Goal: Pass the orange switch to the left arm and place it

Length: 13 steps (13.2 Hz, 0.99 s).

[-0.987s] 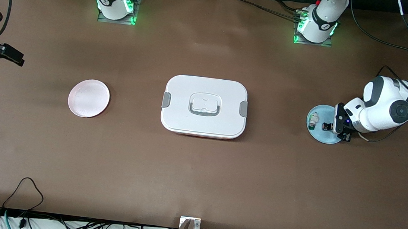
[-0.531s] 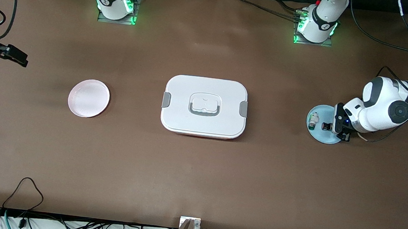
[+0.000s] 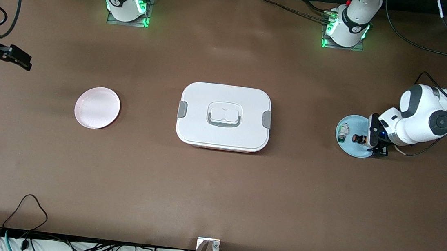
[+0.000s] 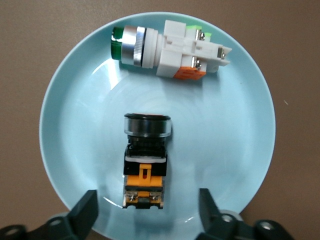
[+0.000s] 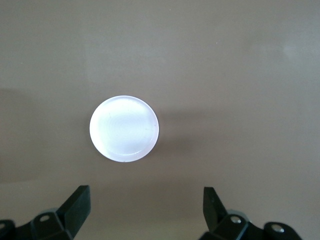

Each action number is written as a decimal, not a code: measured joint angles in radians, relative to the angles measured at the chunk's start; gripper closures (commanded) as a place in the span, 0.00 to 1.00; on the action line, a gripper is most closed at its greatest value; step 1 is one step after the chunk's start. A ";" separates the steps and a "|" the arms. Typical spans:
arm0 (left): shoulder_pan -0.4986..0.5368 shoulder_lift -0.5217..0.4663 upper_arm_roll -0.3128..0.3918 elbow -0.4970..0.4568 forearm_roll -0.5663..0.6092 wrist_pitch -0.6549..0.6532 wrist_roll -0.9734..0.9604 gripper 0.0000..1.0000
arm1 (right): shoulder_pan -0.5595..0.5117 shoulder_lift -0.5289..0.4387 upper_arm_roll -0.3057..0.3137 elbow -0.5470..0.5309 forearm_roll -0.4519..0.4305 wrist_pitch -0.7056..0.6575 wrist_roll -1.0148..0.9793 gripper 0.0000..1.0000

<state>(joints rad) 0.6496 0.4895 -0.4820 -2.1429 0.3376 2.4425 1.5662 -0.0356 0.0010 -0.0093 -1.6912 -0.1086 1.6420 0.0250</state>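
Note:
The orange switch [image 3: 356, 138] lies on its side on a light-blue plate [image 3: 351, 151] at the left arm's end of the table. In the left wrist view it is black with an orange block [image 4: 145, 167]. My left gripper [image 3: 372, 136] is open just over the plate's edge, its fingers [image 4: 87, 212] on either side of the switch's orange end without touching it. My right gripper [image 3: 13, 58] is open and empty, up over the table's right-arm end. The white box [image 3: 224, 116] stands mid-table between the two plates.
A white-and-green component [image 3: 343, 131] lies on the blue plate beside the switch, and shows in the left wrist view [image 4: 167, 42]. An empty pink plate [image 3: 97, 107] sits toward the right arm's end, also in the right wrist view [image 5: 124, 128]. Cables lie along the front edge.
My left gripper has shifted slightly toward the left arm's end of the table, still over the blue plate. My right gripper has drifted a little. The switch has not moved.

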 measured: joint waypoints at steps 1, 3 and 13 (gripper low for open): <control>0.000 -0.002 -0.001 0.006 0.000 0.001 0.000 0.00 | 0.000 -0.023 0.000 -0.017 0.006 -0.001 0.000 0.00; 0.000 -0.014 -0.002 0.024 0.000 -0.001 -0.016 0.00 | -0.001 -0.080 -0.001 -0.068 0.017 0.000 0.000 0.00; 0.003 -0.192 -0.106 0.176 -0.016 -0.290 -0.361 0.00 | -0.012 -0.124 -0.034 -0.080 0.069 0.021 -0.005 0.00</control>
<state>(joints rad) 0.6521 0.2979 -0.5878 -1.9665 0.3218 2.1524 1.2052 -0.0480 -0.1226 -0.0432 -1.7716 -0.0396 1.6627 0.0201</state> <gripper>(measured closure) 0.000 0.000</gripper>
